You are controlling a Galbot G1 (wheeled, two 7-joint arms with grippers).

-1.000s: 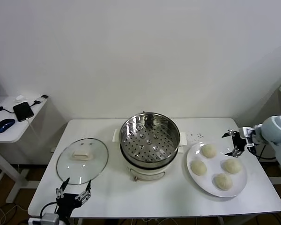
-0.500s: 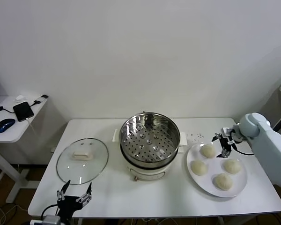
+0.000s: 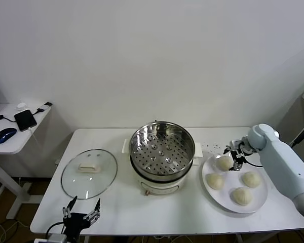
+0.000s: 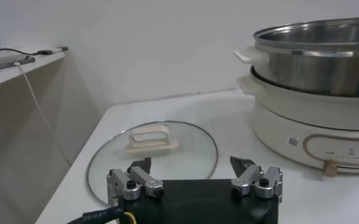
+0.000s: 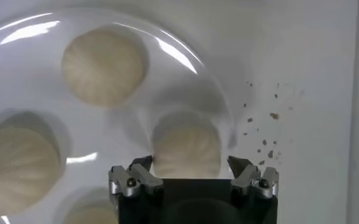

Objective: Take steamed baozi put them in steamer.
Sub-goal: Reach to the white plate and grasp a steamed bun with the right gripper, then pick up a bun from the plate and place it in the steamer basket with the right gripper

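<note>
We see our right pincer [image 3: 233, 156] spread wide over a white plate [image 3: 259, 198] holding four buns [image 3: 224, 163], the nearest sitting between its tips. Left of it stands the steamer [image 3: 161, 151], tray bare. Our left pincer [image 3: 82, 211], released, waits beside the glass lid [image 3: 88, 172].

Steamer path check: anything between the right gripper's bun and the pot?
Nothing visible. The right gripper, open, sits over the rear baozi on the plate; the steamer stands uncovered, its glass lid lying aside.
</note>
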